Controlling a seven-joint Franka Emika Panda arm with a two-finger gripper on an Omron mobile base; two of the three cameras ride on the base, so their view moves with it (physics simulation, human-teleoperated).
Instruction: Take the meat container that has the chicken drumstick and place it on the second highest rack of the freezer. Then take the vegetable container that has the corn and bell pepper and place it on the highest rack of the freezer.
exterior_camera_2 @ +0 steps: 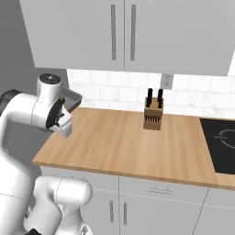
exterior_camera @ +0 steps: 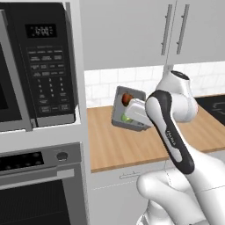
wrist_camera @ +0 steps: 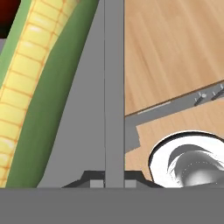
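One grey vegetable container (exterior_camera: 127, 110) is held in the air above the wooden counter (exterior_camera: 118, 145), roughly level, with its open face up. One gripper (exterior_camera: 137, 112) reaches into it from 3 o'clock, its jaws pressed together on the container's wall; in the hand view that wall (wrist_camera: 114, 87) runs as one upright grey strip from 12 to 6 o'clock, pinched at the bottom edge.

Contents counted: one bell pepper (exterior_camera: 127, 98), dark red, at the 12 o'clock end of the container; one corn (wrist_camera: 30, 92), yellow with green husk, lying along the tray floor at 9 o'clock of the wall in the hand view, and seen as a green patch (exterior_camera: 126, 118) at the 6 o'clock end in the left base view.

In the right base view, one knife block (exterior_camera_2: 153, 117) stands on the counter at 3 o'clock of the arm, well apart from it
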